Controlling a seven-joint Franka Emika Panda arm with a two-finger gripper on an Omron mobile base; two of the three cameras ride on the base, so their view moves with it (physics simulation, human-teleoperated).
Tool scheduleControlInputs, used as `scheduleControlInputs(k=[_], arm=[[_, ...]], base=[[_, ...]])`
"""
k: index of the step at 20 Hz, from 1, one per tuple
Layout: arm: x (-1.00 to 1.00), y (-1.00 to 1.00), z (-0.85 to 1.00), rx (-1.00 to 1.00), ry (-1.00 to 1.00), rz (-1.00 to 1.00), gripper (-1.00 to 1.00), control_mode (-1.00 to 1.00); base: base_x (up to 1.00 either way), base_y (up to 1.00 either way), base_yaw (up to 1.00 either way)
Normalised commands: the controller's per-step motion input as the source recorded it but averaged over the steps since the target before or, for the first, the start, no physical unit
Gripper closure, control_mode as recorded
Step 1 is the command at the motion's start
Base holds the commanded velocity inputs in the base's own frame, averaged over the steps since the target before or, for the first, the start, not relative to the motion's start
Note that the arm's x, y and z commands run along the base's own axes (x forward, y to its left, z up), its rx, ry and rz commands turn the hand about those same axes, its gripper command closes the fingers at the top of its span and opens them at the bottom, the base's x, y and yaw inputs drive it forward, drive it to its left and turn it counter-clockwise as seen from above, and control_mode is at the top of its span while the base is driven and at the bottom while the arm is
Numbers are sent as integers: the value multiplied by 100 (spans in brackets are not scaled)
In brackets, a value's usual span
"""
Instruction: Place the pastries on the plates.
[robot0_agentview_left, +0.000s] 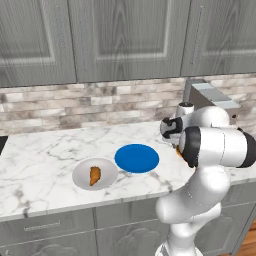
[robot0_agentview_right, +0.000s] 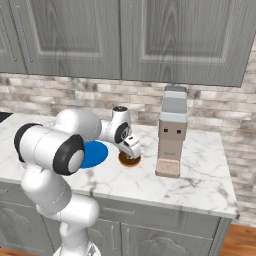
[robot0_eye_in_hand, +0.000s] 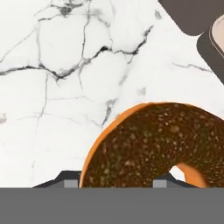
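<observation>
The dark-glazed ring doughnut (robot0_eye_in_hand: 153, 144) sits on the white marble counter (robot0_agentview_right: 200, 185), right of the blue plate (robot0_agentview_left: 136, 158). My gripper (robot0_eye_in_hand: 114, 183) reaches down over the doughnut (robot0_agentview_right: 129, 160) and is shut on its near rim, with one fingertip on each side. The blue plate (robot0_agentview_right: 95, 154) is bare and partly hidden behind my arm. On the pale grey-white plate (robot0_agentview_left: 80, 176), left of the blue one, lies the orange-brown croissant (robot0_agentview_left: 95, 175).
A tall grey and tan coffee machine (robot0_agentview_right: 171, 135) stands just right of the doughnut, and its dark base (robot0_eye_in_hand: 192, 17) is close to my hand. A brick wall (robot0_agentview_left: 75, 105) and cabinets close the back. The counter's front edge (robot0_agentview_left: 75, 207) runs near the plates.
</observation>
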Motion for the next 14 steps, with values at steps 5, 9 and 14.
scheduleControlInputs(k=[5, 9, 14], arm=[[0, 28, 47, 0, -3, 0, 100, -100], [0, 45, 17, 0, -17, 0, 100, -100], [0, 55, 7, 0, -17, 0, 100, -100]], base=[[0, 0, 0], [0, 0, 0], [0, 0, 0]])
